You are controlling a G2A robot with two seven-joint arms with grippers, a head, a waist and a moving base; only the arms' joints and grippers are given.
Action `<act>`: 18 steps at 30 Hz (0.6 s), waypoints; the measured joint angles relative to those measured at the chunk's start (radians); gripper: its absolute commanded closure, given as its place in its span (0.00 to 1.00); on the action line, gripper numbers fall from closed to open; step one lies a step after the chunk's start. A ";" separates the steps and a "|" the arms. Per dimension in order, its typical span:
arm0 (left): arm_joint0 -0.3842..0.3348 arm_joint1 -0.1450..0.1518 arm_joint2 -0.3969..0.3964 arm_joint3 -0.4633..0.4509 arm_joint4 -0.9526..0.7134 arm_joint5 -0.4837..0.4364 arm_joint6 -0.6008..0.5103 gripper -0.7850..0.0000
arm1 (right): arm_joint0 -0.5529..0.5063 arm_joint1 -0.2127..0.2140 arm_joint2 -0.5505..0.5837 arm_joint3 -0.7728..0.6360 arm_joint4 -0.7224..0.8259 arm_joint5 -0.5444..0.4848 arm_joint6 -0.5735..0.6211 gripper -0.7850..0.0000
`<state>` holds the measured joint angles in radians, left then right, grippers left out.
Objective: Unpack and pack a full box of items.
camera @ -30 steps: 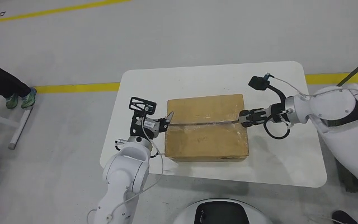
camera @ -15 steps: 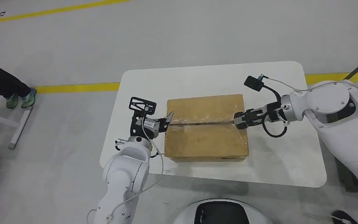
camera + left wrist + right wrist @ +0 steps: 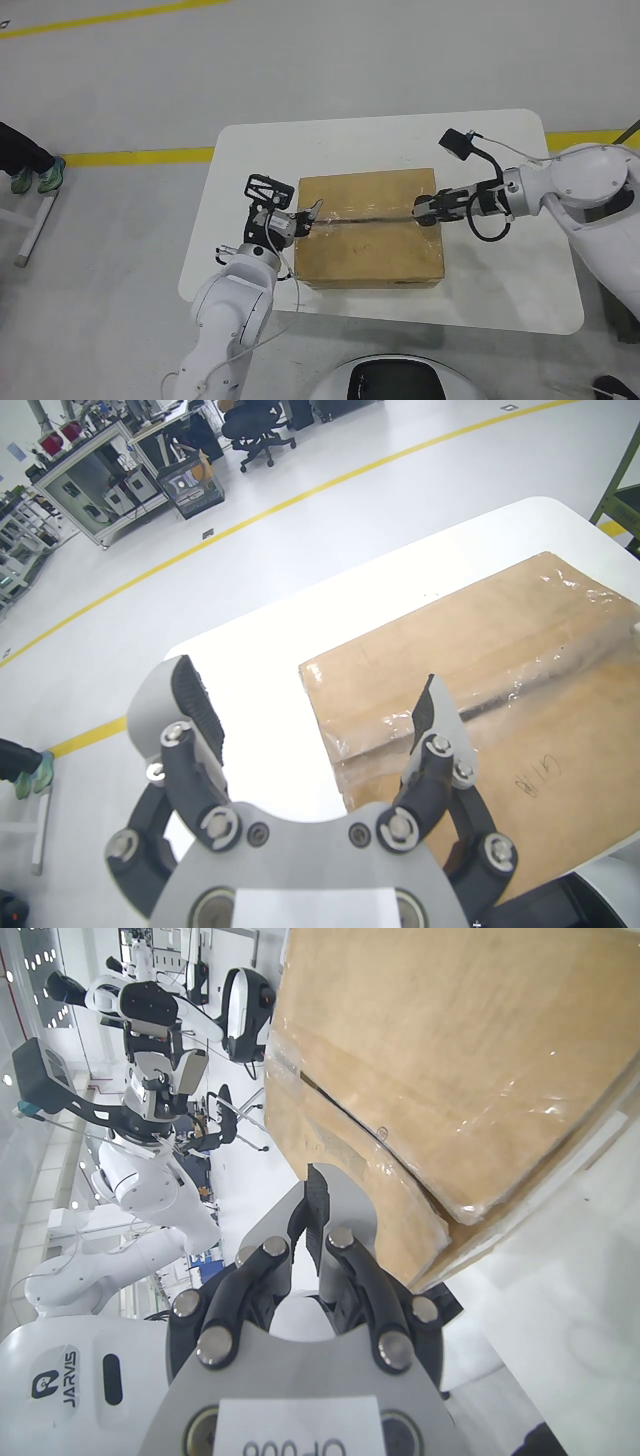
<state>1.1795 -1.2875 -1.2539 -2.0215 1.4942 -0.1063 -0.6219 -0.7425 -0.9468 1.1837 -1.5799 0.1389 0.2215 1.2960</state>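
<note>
Left pincer [image 3: 305,680]: released, had advanced until the box [image 3: 370,245] edge lay beneath it. Right pincer [image 3: 314,1178]: clenched, box seam just ahead. Boxes: one. Tables [image 3: 500,290]: one.

**Three cameras, one box between them**

The top camera sits above the arms and looks straight down, taking in the whole worktop [image 3: 500,290] with the box [image 3: 370,240] at its middle. The left wrist camera rides close behind the left claw [image 3: 306,672], facing over the box's taped top. The right wrist camera sits behind the right claw [image 3: 314,1178], hard against the box's opposite end. All three share the taped seam [image 3: 360,214].
</note>
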 measured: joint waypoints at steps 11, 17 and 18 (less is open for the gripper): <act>-0.032 -0.005 0.066 0.053 -0.013 -0.095 -0.041 1.00 | 0.025 0.001 -0.018 0.052 0.019 0.091 -0.003 1.00; -0.043 -0.006 0.086 0.064 -0.021 -0.125 -0.067 1.00 | 0.028 0.005 -0.018 0.069 0.032 0.134 0.005 1.00; -0.046 -0.007 0.091 0.069 -0.022 -0.127 -0.070 1.00 | 0.029 0.006 -0.019 0.071 0.034 0.140 0.007 1.00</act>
<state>1.1335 -1.2943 -1.1634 -1.9528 1.4726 -0.2332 -0.6919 -0.7135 -0.9412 1.1647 -1.5087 0.1732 0.3611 1.3025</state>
